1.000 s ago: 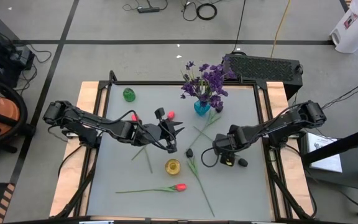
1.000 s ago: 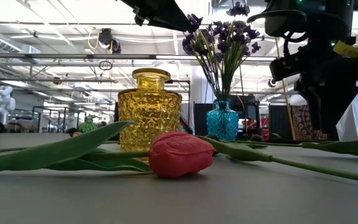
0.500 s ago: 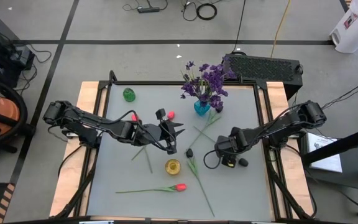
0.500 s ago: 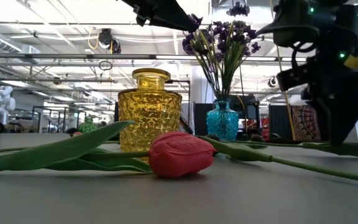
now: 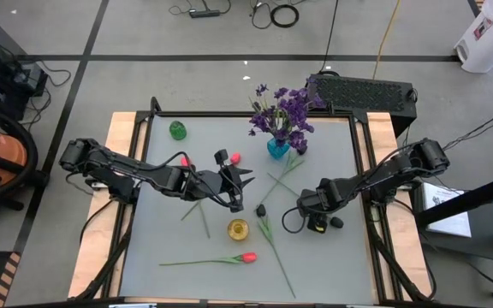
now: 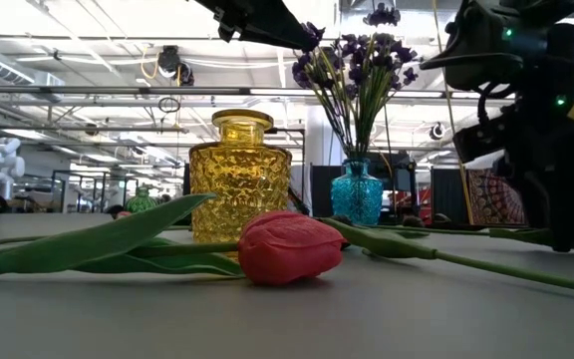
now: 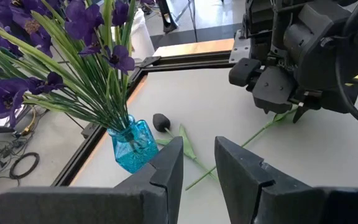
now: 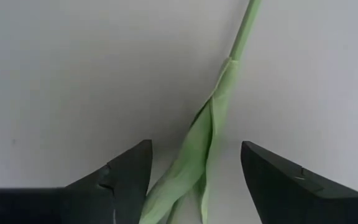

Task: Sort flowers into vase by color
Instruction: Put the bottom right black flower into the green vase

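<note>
right claw spread over a green stem, left claw idle above mid-surface

the right claw (image 5: 308, 216) sits low at about 4 o'clock from the middle of the grey surface (image 5: 169, 244). in its wrist view the two dark fingers (image 8: 126, 180) stand wide apart with a folded green leaf and stem (image 8: 207, 146) running between them; neither finger touches it. which bloom this stem belongs to is cut off there, and from overhead the arm covers that part of the stem. a near-black bud (image 5: 335, 223) lies just beside this claw at its 4 o'clock.

the left claw (image 5: 240, 190) hangs near the centre. its fingers (image 7: 166, 168) show a narrow gap with nothing in it. its wrist view looks toward the blue vase (image 7: 132, 144) of purple flowers (image 7: 86, 25), a dark bud (image 7: 161, 121) on the surface, and the right arm's bulk, which hides part of a stem.

the blue vase stands at 12 o'clock, the purple blooms already in it. a yellow glass vase (image 5: 238, 228) stands empty at about 6 o'clock, with a red tulip (image 5: 246, 257) lying flat beyond it toward 6 o'clock. two more red buds (image 5: 234, 158) lie near the left arm, one (image 5: 184, 160) half hidden by it. another dark bud (image 5: 261, 210) lies between the claws. a green vase (image 5: 177, 130) stands at 10 o'clock, tiny and hard to make out in the low view.
</note>
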Robot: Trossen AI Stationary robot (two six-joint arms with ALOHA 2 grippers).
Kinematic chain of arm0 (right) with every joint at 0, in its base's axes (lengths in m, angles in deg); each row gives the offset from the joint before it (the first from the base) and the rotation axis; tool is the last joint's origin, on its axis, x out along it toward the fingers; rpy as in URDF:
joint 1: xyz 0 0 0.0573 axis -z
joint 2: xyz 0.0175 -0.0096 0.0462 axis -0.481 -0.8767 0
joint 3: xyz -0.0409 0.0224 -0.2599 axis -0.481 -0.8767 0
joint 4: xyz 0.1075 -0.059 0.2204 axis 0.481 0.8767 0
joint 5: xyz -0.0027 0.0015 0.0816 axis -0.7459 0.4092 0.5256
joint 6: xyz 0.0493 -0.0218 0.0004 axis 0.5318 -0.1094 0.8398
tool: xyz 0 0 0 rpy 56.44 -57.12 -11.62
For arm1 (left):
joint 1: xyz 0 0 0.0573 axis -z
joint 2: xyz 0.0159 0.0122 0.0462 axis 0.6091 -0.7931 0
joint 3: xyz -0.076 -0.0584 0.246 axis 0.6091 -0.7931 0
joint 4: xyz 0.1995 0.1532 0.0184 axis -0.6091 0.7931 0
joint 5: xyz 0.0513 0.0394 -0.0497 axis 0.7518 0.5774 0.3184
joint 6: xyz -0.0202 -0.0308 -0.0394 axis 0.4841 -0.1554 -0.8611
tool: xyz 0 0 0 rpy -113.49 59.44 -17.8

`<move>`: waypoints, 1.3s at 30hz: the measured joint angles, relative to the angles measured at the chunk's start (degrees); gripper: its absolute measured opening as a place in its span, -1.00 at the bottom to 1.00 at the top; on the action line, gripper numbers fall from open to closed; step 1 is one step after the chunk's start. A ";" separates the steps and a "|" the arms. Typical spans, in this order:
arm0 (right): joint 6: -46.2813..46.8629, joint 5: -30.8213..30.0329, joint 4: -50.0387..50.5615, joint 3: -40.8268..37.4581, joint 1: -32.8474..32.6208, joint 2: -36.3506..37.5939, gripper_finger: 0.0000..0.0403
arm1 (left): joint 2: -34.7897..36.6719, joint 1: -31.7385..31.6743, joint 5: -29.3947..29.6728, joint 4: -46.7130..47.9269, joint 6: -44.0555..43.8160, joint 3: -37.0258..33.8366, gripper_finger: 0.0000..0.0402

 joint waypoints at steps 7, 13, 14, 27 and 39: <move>0.00 0.00 -0.22 -0.02 -0.02 0.00 -0.09 | 0.00 -0.01 0.00 0.00 0.00 0.00 -0.50; -0.56 0.46 -0.22 -0.03 0.00 0.00 -0.52 | 0.00 -0.01 0.00 0.00 0.00 0.00 -0.50; -1.02 1.12 -0.22 -0.04 0.00 0.00 -0.60 | 0.00 -0.01 0.00 0.00 0.00 0.00 -0.50; -3.86 3.00 -0.35 -0.04 0.00 0.00 -0.98 | 0.00 -0.01 0.00 0.00 0.07 0.00 -0.50; -7.48 2.99 -0.04 -0.04 0.00 0.11 -0.99 | 0.00 -0.01 -3.28 0.68 1.69 0.00 -0.50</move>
